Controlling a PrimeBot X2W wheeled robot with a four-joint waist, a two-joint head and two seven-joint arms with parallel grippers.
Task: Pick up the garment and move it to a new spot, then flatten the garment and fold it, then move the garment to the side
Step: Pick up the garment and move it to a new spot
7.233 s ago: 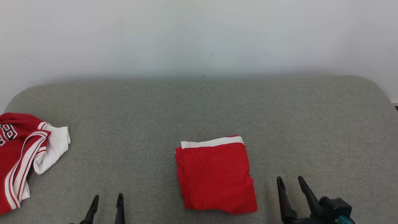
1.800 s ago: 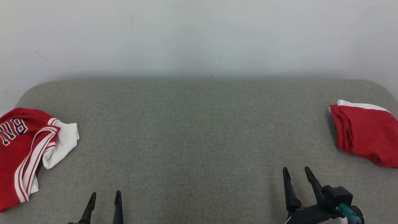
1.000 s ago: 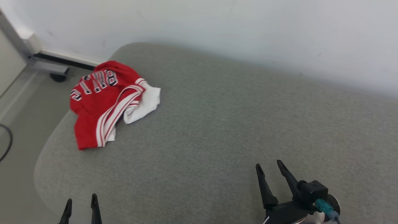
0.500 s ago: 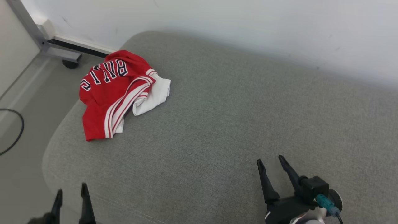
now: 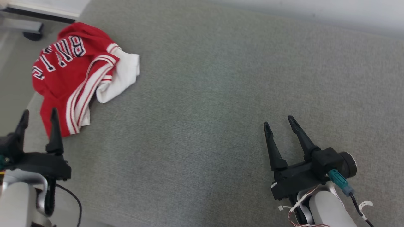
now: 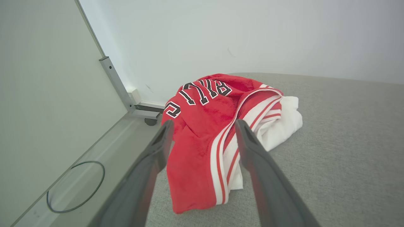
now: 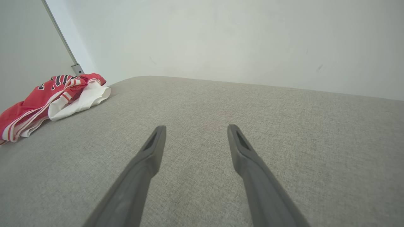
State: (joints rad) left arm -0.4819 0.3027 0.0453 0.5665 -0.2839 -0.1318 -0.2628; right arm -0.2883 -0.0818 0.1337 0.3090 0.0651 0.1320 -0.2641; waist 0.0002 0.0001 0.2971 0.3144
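Where the grey cushion (image 5: 205,94) rounds off at its far left corner, the red garment (image 5: 69,78) lies crumpled and unfolded, with its left part drooping over the cushion's left edge. It is red cloth with white stripes running along one hem. A white piece sticks out on its right side. Dark letters outlined in white sit on its far part, not fully readable.

The left gripper (image 5: 39,110) is at the near left with its fingers spread wide and nothing between them, tips pointing toward the garment's near end. In the head view one fingertip overlaps the garment's near edge. Contact cannot be told. In the left wrist view the garment shows in the gap between the two fingers and just beyond them.

The right gripper (image 5: 278,120) is at the near right, also spread wide and empty. It hovers over bare cushion, well apart from the garment. A teal connector (image 5: 336,176) and thin wires hang at its wrist.

A pale wall (image 5: 315,9) runs behind the cushion's far edge. On the floor left of the cushion a black cable (image 6: 75,186) lies in a loop. A metal post (image 6: 115,82) runs down to a low rail with a dark caster (image 6: 151,121), near the garment's far side.
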